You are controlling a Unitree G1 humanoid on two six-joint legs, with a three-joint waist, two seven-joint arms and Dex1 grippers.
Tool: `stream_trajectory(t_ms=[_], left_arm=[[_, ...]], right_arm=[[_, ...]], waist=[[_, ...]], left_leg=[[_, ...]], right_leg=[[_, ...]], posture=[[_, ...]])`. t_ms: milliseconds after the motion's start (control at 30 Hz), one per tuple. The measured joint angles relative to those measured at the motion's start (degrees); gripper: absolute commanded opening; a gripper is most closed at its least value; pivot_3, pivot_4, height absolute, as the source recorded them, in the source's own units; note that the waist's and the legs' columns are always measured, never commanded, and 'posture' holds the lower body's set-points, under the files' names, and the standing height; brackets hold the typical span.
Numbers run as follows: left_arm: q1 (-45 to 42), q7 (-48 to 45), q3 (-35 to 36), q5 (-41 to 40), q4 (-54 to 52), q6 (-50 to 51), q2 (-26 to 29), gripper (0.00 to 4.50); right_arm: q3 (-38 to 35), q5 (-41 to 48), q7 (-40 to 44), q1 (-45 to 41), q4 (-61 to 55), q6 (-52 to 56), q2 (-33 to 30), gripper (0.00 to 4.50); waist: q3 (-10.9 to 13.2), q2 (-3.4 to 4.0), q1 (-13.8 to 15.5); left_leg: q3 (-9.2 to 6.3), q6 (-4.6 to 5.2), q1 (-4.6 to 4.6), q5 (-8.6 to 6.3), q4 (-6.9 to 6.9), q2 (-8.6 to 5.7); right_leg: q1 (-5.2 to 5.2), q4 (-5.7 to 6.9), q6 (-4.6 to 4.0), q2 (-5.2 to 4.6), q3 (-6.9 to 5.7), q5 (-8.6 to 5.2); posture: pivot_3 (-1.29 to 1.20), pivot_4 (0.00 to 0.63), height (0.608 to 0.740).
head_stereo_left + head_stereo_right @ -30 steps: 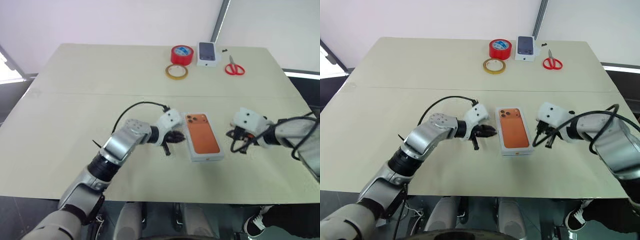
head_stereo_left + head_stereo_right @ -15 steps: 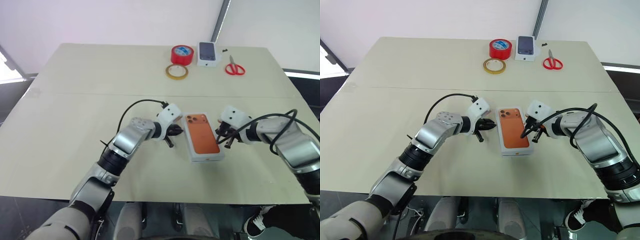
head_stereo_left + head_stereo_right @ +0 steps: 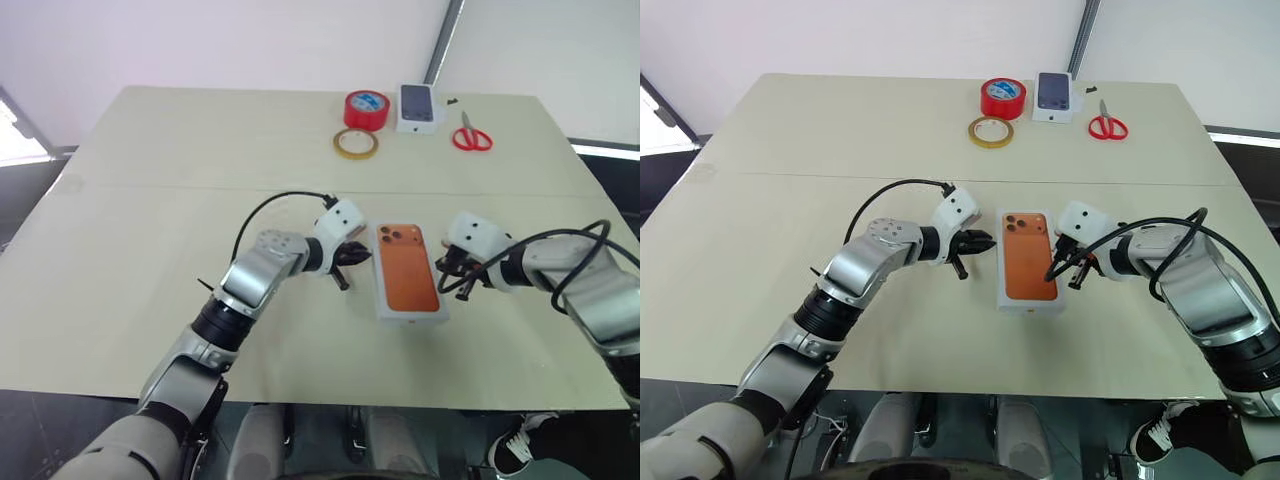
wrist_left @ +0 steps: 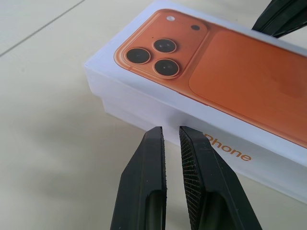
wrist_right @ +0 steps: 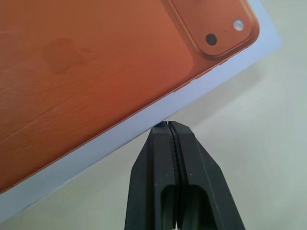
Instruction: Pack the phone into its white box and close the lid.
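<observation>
While the closed white cardboard box (image 3: 409,284) printed with an orange phone lay mid-frame in the left eye view, the left gripper (image 3: 352,255) flanked it; in the left wrist view its jaws stood narrowly parted; in the right wrist view the right gripper (image 5: 170,125) was pressed shut at the box's rim.

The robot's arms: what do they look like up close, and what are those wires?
Both arms are silver-grey metal segments with black joints. Each ends in a white blocky wrist housing and a gripper of two black fingers, left gripper and right gripper. The fingers have ribbed inner pads. A black cable loops to each wrist.
</observation>
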Motion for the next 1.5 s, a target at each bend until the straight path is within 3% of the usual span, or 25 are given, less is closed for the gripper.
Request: stream_trajectory(t_ms=[1500], left_arm=[[0.4, 1.5, 0.4, 0.2, 2.0, 0.2, -0.8, 0.58]], right_arm=[[1.9, -1.6, -2.3, -1.6, 3.2, -1.2, 2.7, 0.02]], waist=[[0.0, 0.0, 0.0]], left_leg=[[0.0, 0.0, 0.01, 0.0, 0.0, 0.01]], right_leg=[[0.0, 0.0, 0.03, 0.02, 0.0, 0.02]], posture=[[0.0, 0.15, 0.74]])
